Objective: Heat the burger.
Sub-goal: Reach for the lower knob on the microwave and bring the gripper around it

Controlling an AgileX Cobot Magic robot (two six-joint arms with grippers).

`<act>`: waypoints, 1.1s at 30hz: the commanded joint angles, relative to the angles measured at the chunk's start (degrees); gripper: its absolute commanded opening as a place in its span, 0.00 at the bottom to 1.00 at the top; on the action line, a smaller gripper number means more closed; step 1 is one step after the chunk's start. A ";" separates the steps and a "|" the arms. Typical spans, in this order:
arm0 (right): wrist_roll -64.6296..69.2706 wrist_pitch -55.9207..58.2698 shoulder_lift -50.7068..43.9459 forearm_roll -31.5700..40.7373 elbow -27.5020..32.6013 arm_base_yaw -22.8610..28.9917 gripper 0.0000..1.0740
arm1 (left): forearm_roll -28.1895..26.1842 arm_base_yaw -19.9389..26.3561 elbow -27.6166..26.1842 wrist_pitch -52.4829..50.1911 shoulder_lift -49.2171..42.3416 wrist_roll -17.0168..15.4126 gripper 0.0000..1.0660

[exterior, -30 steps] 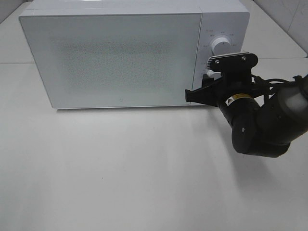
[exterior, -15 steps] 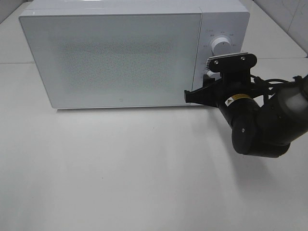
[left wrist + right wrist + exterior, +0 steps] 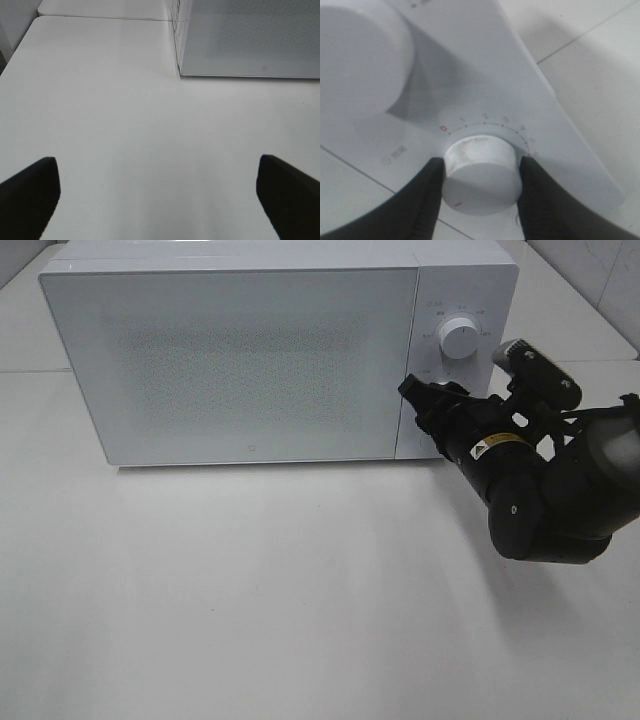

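White worktop [image 3: 250, 590]: the right gripper [image 3: 481, 167] has jaws tight on the small round white knob [image 3: 480, 180] of the big white microwave [image 3: 240, 350], so turn it slowly; left gripper [image 3: 156, 165] jaws wide apart.

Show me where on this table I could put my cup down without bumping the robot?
Free: the broad bare table in front of the microwave door, and the strip beside its knobless end, with the left fingers hanging open nearby. Crowded: the knob end, where the right fingers clamp the lower knob.
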 commanded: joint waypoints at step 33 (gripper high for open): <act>58.27 -16.50 -1.55 -2.52 -2.35 -0.17 0.05 | -0.11 0.17 0.06 -0.80 -0.17 0.00 0.94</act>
